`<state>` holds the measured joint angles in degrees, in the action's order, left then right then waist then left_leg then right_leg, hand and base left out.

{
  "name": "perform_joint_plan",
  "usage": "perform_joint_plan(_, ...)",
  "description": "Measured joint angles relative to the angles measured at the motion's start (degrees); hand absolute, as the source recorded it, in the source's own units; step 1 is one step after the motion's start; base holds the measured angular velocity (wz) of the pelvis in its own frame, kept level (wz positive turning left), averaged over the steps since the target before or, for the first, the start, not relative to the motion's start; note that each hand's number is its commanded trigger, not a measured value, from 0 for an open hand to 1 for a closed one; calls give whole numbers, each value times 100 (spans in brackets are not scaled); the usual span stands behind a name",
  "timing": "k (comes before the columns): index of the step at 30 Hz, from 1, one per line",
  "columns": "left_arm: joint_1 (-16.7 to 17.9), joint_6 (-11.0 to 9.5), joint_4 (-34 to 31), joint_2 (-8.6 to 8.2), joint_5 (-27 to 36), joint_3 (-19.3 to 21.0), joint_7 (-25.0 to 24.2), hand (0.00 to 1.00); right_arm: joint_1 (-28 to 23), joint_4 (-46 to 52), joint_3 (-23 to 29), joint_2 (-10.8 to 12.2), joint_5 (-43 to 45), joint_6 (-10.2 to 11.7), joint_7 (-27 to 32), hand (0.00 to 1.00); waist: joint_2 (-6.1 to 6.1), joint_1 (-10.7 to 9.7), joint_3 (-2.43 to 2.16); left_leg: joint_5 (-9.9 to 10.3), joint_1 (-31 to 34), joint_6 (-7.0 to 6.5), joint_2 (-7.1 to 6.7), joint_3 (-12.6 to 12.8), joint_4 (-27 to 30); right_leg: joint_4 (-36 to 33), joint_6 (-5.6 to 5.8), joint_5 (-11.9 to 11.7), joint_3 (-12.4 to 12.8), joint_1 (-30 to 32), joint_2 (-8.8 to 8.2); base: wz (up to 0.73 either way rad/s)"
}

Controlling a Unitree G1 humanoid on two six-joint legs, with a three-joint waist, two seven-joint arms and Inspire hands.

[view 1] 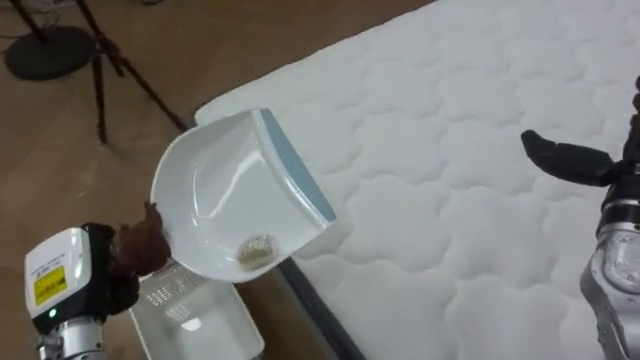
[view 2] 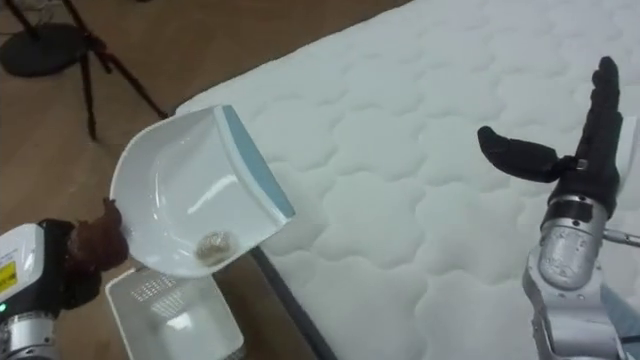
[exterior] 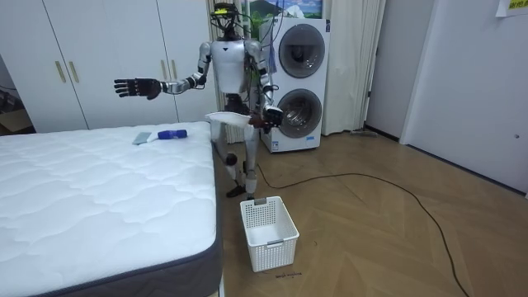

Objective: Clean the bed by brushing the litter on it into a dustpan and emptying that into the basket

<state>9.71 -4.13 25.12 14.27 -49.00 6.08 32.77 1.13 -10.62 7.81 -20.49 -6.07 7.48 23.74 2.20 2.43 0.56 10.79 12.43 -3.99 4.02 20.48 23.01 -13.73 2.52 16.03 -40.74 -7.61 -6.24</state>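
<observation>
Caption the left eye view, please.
Left hand holds white blue-edged dustpan with debris by white quilted mattress, white plastic basket below.

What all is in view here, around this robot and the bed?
bed: one, white quilted mattress, in front of the robot
dustpan: one, white with a blue-grey lip, held tilted over the basket at the bed's corner
crumbs: one small pale clump, inside the dustpan
basket: one, white, on the floor beside the bed
brush: one, blue and grey, lying on the bed
washing machines: two, white, stacked behind the robot
wardrobe: one, white, along the wall
stand: one, dark, on the floor
left hand: one, closed on the dustpan's handle
right hand: one, black, open, raised over the bed
</observation>
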Motion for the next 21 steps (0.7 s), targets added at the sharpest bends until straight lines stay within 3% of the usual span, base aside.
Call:
perform_joint_plan(3, -21, -3, -37, 0, 3, 63, 3, 100, -1, -1, -95, 48, 0, 0, -13, 0, 17, 245, -9, -190, -3, -54, -185, -114, -252, -13, 33, -21, -61, 1, -74, 33)
perform_joint_plan(5, -26, -14, -105, -3, -1, 57, 7, 100, 1, -1, -320, 48, -29, 0, -14, 0, 13, 343, -12, -232, 29, -78, -302, -340, -310, -244, 35, -25, -189, 20, -129, 41)
perform_joint_plan(6, -26, -21, -128, -9, -2, 56, 6, 100, 1, -1, -370, 48, -36, 0, -18, 0, 13, 368, -14, -248, 19, -86, -322, -397, -337, -374, 35, -25, -169, 50, -161, 58)
perform_joint_plan(7, -50, -65, -181, -15, -11, 53, 6, 100, -5, -3, -425, 50, -44, 0, -26, 0, 8, 373, -14, -274, 9, -118, -350, -611, -363, -655, 27, -28, -83, 149, -212, 59)
perform_joint_plan(8, -105, -131, -196, -27, -12, 50, 9, 100, -4, -8, -427, 53, -45, 3, -22, 0, -21, 395, -12, -304, 10, -155, -412, -917, -393, -816, -75, 59, 460, 313, -157, 56)
perform_joint_plan(9, -126, -133, -206, -34, -5, 50, 14, 100, 3, -9, -438, 61, -44, 6, -22, 0, -41, 422, -7, -326, 21, -190, -441, -1085, -427, -782, -154, 117, 834, 430, -38, 51)
perform_joint_plan(10, -134, -130, -204, -32, 31, 42, 43, 100, -9, -8, -485, 82, -15, 12, -22, 0, -114, 366, -11, -416, 18, -212, -541, -1583, -563, -750, -257, 170, 1331, 688, 196, 78)
perform_joint_plan(11, -129, -128, -195, 1, 122, 14, 43, 100, -102, -6, -548, 83, 2, 13, -19, 0, -145, 231, -18, -592, -40, -221, -664, -2116, -741, -596, -295, 147, 1620, 887, 374, 99)
perform_joint_plan(12, -132, -129, -194, 14, 136, -1, 43, 100, -164, -3, -556, 85, 3, 13, -16, 0, -142, 188, -18, -677, -69, -233, -734, -2359, -814, -521, -316, 122, 1775, 977, 435, 125)
perform_joint_plan(13, -140, -129, -189, 19, 125, -42, 42, 100, -274, -3, -550, 86, -12, 13, 13, 0, -113, 86, -24, -794, -126, -222, -873, -2822, -923, -371, -320, 7, 2146, 1177, 498, 117)
perform_joint_plan(14, -143, -130, -186, 18, 113, -101, 36, 100, -326, -1, -541, 86, -25, 13, 65, 0, -101, 45, -23, -863, -165, -217, -1007, -3246, -939, -355, -314, -158, 2471, 1406, 539, 111)
perform_joint_plan(15, -143, -131, -186, 22, 113, -138, 33, 100, -348, 0, -534, 86, -32, 13, 73, 0, -99, 39, -23, -876, -179, -206, -1080, -3456, -928, -316, -313, -251, 2616, 1496, 546, 101)
perform_joint_plan(17, -148, -184, -202, 42, 121, -173, 28, 100, -397, -1, -527, 86, -38, 14, 70, 0, -39, -32, -31, -893, -207, -179, -1340, -4126, -851, -164, -294, -551, 3085, 1669, 551, 123)
perform_joint_plan(18, -156, -206, -207, 67, 121, -171, 29, 100, -413, -1, -527, 86, -37, 18, 70, 0, 2, -69, -28, -895, -198, -174, -1402, -4200, -814, -98, -258, -581, 3173, 1655, 533, 141)
perform_joint_plan(19, -178, -250, -216, 147, 118, -175, 28, 100, -457, -1, -527, 82, -40, 30, 66, 0, 115, -90, -26, -897, -152, -164, -1488, -4160, -730, -34, -201, -677, 3269, 1617, 472, 139)
perform_joint_plan(21, -195, -273, -218, 202, 121, -180, 26, 100, -515, 7, -527, 70, -42, 65, 65, 0, 138, -105, -18, -800, 22, -116, -1346, -3656, -479, -71, -226, -755, 3124, 1551, 457, 120)
